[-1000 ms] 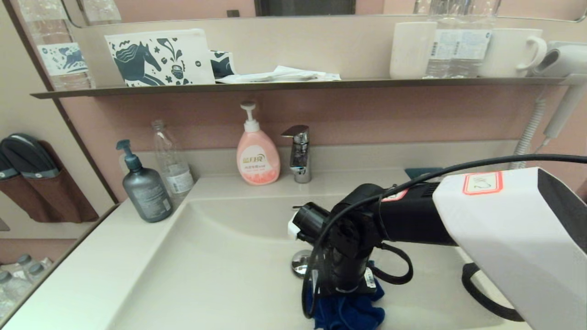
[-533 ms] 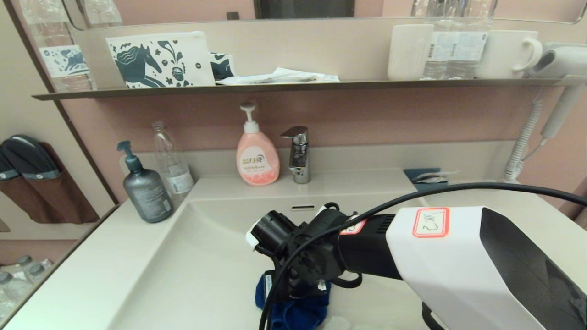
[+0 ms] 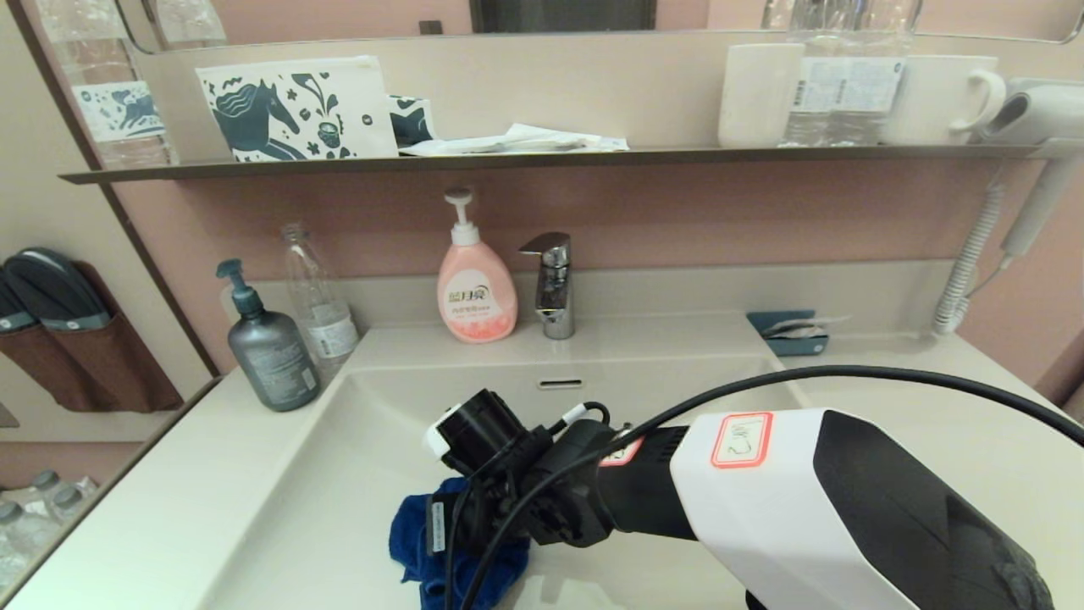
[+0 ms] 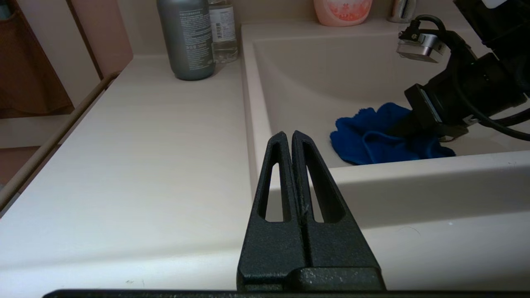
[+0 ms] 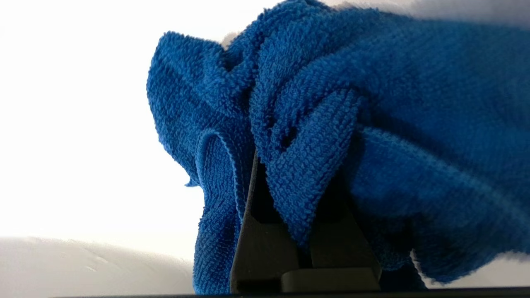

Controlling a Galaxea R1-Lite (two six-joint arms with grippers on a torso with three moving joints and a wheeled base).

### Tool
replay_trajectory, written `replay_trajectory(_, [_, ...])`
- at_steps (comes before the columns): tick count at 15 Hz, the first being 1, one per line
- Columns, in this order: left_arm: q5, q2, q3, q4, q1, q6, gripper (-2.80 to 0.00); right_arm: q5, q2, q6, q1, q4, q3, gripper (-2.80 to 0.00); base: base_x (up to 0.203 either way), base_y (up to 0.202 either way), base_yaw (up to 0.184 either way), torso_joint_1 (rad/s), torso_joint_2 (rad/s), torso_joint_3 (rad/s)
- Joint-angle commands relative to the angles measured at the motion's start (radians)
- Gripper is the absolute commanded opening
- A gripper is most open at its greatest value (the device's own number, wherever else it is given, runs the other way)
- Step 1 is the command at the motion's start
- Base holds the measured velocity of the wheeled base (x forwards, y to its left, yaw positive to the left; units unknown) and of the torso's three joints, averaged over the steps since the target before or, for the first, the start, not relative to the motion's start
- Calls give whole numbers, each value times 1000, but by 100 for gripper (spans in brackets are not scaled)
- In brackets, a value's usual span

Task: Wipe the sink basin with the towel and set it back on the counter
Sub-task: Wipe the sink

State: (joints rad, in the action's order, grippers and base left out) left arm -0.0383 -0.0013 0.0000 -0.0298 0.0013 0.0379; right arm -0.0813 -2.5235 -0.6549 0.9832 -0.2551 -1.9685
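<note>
The deep blue towel [image 3: 415, 542] lies rumpled on the floor of the off-white sink basin [image 3: 356, 474], front and left of centre. My right gripper [image 5: 296, 174] is shut on the towel [image 5: 314, 103], with cloth bunched over its fingertips. In the head view the right wrist [image 3: 525, 500] covers the drain plug. My left gripper [image 4: 288, 134] is shut and empty, hovering over the counter [image 4: 145, 145] by the basin's front left corner. From there the towel [image 4: 372, 136] shows just beyond the front rim.
A grey pump bottle [image 3: 267, 352] and a clear bottle [image 3: 318, 296] stand at the back left. A pink soap dispenser [image 3: 476, 292] and chrome tap [image 3: 552, 284] stand behind the basin. A teal tray [image 3: 789, 332] sits back right. A wall shelf [image 3: 542, 157] holds cups.
My right arm has dragged the towel leftwards across the basin floor, from right of the drain to the front left. Its grip has not changed.
</note>
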Motion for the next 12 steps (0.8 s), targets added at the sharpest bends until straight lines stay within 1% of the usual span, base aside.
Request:
replay_trajectory(1, [0,1,0,-1,0,0,-280,7,-36,50,1,109,-1,-280,0,0,0,0,0,0])
replay_trajectory(3, [0,1,0,-1,0,0,-280,33,-66,103,-7,233,-1,-280,0,0,0,0,0,0])
replay_trajectory(5, [0,1,0,1,0,0,-280,90,-92,169,-26,325,-1,-280,0,0,0,0,0,0])
replay_trajectory(7, [0,1,0,-1,0,0,-280,121,-95,202,-43,351,-1,-280,0,0,0,0,0,0])
replay_trajectory(9, [0,1,0,-1,0,0,-280,169,-93,226,-69,351,-1,-280,0,0,0,0,0,0])
replay_trajectory(10, [0,1,0,-1,0,0,-280,219,-88,241,-87,346,-1,-280,0,0,0,0,0,0])
replay_trajectory(12, [0,1,0,-1,0,0,-280,272,-76,253,-117,339,5,-280,0,0,0,0,0,0])
